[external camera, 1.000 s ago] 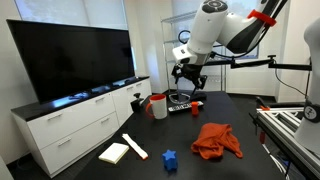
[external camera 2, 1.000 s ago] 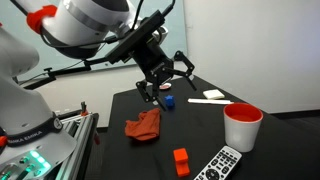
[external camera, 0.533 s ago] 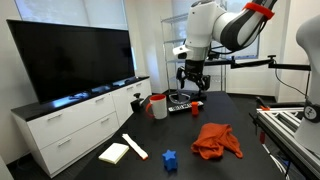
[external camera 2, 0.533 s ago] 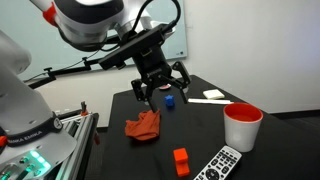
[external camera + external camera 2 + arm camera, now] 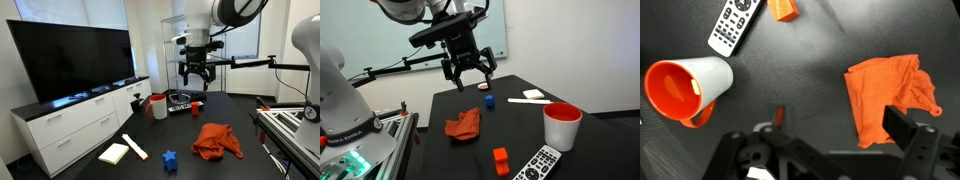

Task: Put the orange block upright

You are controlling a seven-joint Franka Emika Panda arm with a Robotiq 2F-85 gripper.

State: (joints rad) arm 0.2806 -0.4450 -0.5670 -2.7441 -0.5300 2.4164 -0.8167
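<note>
The gripper point(image 5: 468, 72) hangs high above the dark counter point(image 5: 520, 128), its fingers point(image 5: 448, 71) spread wide apart and holding nothing. The orange block point(image 5: 501, 160) sits on the counter near the front edge in an exterior view, just left of the remote point(image 5: 542, 163) and well apart from the gripper. Whether it stands or lies flat cannot be told. In the wrist view the orange block point(image 5: 783, 9) shows at the top edge, partly cut off, just right of the remote point(image 5: 737, 25).

A cup point(image 5: 563, 126), white outside and red inside, stands behind the remote. In the wrist view the cup point(image 5: 690, 88) is seen from above, below the remote. An orange cloth point(image 5: 464, 126) lies crumpled left of the orange block, and a blue block point(image 5: 489, 100) rests farther back. In an exterior view a TV point(image 5: 75, 58) stands on a white cabinet beside the counter.
</note>
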